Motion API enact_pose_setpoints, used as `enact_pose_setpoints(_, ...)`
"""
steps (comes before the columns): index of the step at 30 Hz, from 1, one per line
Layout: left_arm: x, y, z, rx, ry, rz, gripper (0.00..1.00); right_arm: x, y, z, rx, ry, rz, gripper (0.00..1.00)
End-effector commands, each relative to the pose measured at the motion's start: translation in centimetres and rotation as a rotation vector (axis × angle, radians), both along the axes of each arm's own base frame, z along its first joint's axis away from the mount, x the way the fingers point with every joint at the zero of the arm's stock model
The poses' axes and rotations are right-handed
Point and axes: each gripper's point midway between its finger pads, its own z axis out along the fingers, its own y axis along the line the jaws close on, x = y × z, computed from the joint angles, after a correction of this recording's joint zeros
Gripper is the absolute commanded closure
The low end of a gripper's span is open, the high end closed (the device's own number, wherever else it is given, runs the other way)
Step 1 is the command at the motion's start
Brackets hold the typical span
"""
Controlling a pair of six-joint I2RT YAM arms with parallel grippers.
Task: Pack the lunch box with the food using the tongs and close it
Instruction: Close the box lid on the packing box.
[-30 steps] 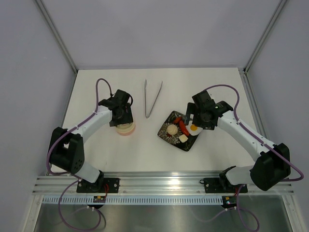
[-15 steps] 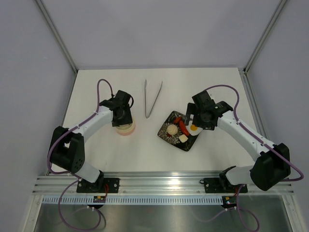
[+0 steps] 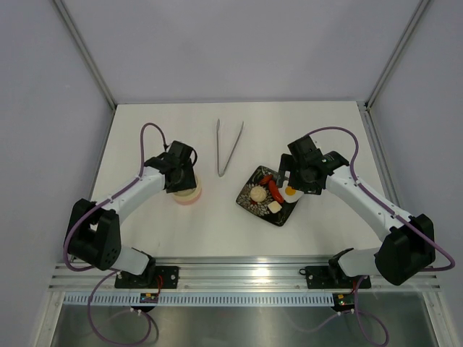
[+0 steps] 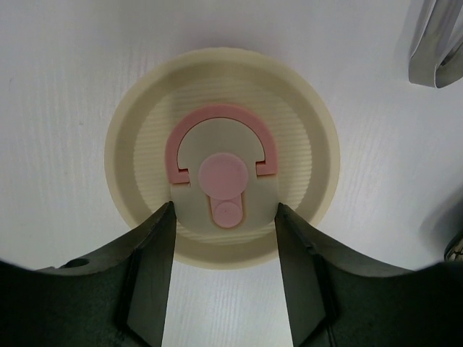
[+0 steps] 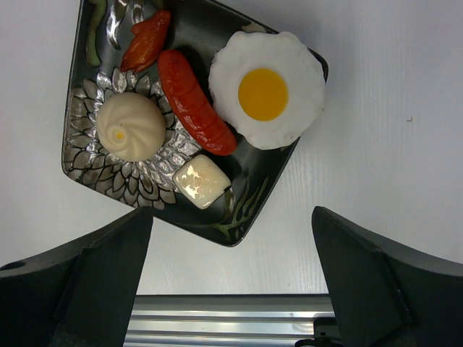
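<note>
I see bright, even overhead light in all 3 views. A soft shadow rims the lunch box (image 4: pixel 289 144); glare streaks the black plate (image 5: pixel 235 213); the left fingers (image 4: pixel 152 275) blur.

Overhead view spans table (image 3: pixel 318 130), left wrist close over lunch box (image 4: pixel 221 166), right over plate (image 5: pixel 257 181)

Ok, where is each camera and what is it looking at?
Top: high above and behind, looking down at the table; left arm and right arm show.
Left wrist: straight down on the lunch box; its fingers show.
Right wrist: straight down on the plate of food; its fingers show.
Shared: top and left wrist both see the lunch box and tongs.
</note>
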Motion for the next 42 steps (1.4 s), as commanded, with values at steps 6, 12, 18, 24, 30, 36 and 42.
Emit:
enact_pose_setpoints(6,-0.2,-0.6,-1.4,0.006,-0.006,0.021,0.72,-0.1,0.0,0.2,0.016,-0.013,-0.009,0.01)
enact_pose_setpoints(12,-1.0,-0.1,-2.9,0.062,0.073,0.026,0.72,-0.3,-0.1,0.2,0.018,-0.014,-0.014,0.0)
enact_pose_setpoints(18,-0.9,-0.1,-2.9,0.08,0.092,0.015,0.72,-0.5,-0.2,0.1,0.02,-0.014,-0.018,0.0)
enact_pose_setpoints(24,-1.2,-0.5,-3.6,0.055,0.104,0.015,0.71,-0.7,-0.3,0.2,0.024,-0.018,-0.022,0.0)
enact_pose_setpoints(30,-1.4,-1.6,-4.1,-0.008,0.111,-0.002,0.59,-0.8,-0.4,0.2,0.023,-0.02,-0.023,0.0)
enact_pose_setpoints(36,-1.2,-2.2,-4.6,-0.019,0.114,-0.01,0.63,-0.9,-0.4,0.1,0.021,-0.016,-0.02,0.0)
enact_pose_setpoints(42,-0.5,-2.4,-2.5,0.025,0.098,-0.144,0.66,-1.0,-0.5,-0.1,0.02,-0.017,-0.022,0.0)
